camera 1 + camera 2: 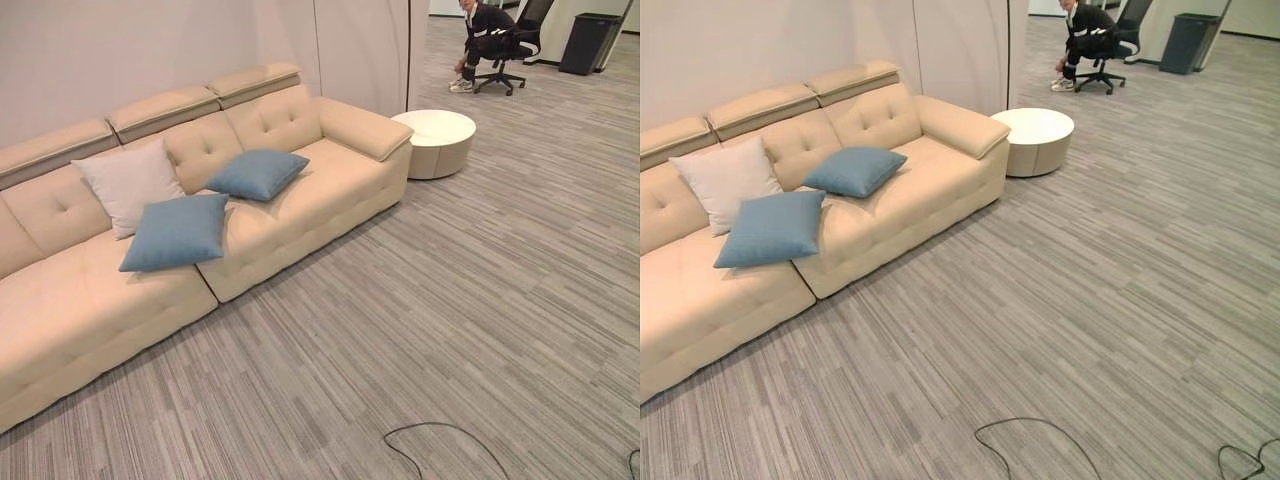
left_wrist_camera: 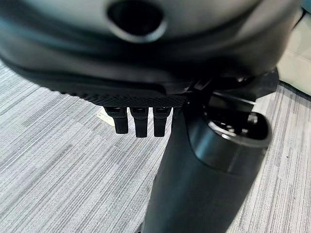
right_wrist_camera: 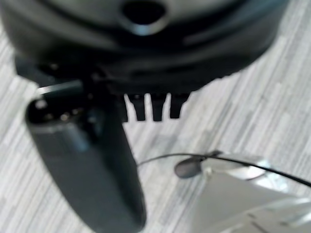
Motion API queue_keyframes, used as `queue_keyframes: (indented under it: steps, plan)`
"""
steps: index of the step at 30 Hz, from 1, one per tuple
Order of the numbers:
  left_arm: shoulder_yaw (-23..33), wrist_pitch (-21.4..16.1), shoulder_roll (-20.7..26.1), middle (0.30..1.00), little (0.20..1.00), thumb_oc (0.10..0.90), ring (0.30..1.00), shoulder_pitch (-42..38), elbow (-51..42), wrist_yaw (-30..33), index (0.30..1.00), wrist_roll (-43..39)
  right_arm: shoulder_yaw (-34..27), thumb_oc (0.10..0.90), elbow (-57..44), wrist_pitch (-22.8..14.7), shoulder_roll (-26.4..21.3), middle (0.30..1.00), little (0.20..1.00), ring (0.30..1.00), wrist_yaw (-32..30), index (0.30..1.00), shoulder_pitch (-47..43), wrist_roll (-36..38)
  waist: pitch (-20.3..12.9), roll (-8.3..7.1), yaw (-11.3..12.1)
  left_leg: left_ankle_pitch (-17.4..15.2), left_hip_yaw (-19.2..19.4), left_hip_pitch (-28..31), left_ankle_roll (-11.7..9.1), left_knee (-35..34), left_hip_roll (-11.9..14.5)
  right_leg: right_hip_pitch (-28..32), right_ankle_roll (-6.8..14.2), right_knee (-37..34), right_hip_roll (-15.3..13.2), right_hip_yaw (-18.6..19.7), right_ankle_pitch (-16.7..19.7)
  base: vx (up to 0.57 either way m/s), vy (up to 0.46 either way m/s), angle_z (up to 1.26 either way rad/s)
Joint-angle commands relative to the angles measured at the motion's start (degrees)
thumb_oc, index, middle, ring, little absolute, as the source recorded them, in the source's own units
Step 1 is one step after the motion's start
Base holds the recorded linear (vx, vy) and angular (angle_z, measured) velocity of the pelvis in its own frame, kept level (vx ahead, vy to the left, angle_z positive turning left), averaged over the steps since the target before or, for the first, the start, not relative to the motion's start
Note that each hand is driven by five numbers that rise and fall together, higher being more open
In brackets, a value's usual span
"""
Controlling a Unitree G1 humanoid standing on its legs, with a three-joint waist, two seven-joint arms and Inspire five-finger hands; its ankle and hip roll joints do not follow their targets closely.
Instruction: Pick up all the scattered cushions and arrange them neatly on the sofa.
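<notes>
Grey striped carpet floor (image 1: 430, 330) fills the near ground. Beyond it a long beige tufted leather sofa (image 1: 300, 215) carries three square cushions. One blue fabric cushion (image 1: 177, 232) lies tilted on the seat near its front edge (one corner overhangs the seam between two seat sections). A second blue cushion (image 1: 257, 173) lies flat further back, touching the backrest. A white cushion (image 1: 130, 184) leans upright against the backrest, just behind the first. Past the sofa's arm stands a round white low counter (image 1: 438, 140).

Each wrist view adds its own hand above the carpet: left hand (image 2: 141, 121) and right hand (image 3: 153, 108), fingers straight, holding nothing.
</notes>
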Motion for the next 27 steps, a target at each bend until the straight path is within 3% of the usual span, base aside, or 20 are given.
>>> queue_keyframes:
  steps: [1, 14, 27]
  plan:
    - [0.0, -0.8, 1.3, 0.900, 0.900, 0.800, 0.900, -3.9, 2.5, 0.4, 0.900, 1.0, 1.7, 0.800, 2.5, -0.5, 1.3, 0.900, 0.900, 0.900, 0.5, 0.900, -2.7, -1.3, -0.1, -2.25, -0.2, -4.8, -0.2, 2.2, -5.9, 0.0, 4.3, -0.8, 7.4, -5.1, -6.1, 0.3, 4.2, 0.02, 0.003, -0.04]
    - [-0.4, -0.1, 2.1, 0.900, 0.900, 0.800, 0.900, -3.7, 2.7, -1.2, 0.900, 3.3, 4.4, 0.800, 2.1, 0.0, 1.4, 0.900, 0.900, 0.900, 1.6, 0.900, -1.9, -6.3, 0.2, -2.24, -0.7, -5.0, 0.4, 2.8, -6.0, 0.0, 4.8, -0.7, 7.1, -5.1, -5.5, 0.9, 3.9, 0.01, -0.007, -0.06]
    - [-2.4, -0.3, 0.8, 0.900, 0.900, 0.800, 0.900, -5.6, 1.0, -1.2, 0.900, 2.8, 5.5, 0.800, 1.1, 0.0, 2.3, 0.900, 0.900, 0.900, 1.4, 0.900, -3.2, -5.4, 1.8, -1.51, 0.3, -4.9, -0.9, 1.8, -5.5, 0.0, 4.8, -1.2, 7.0, -5.1, -5.4, -0.3, 4.0, 0.00, 0.005, 0.01]
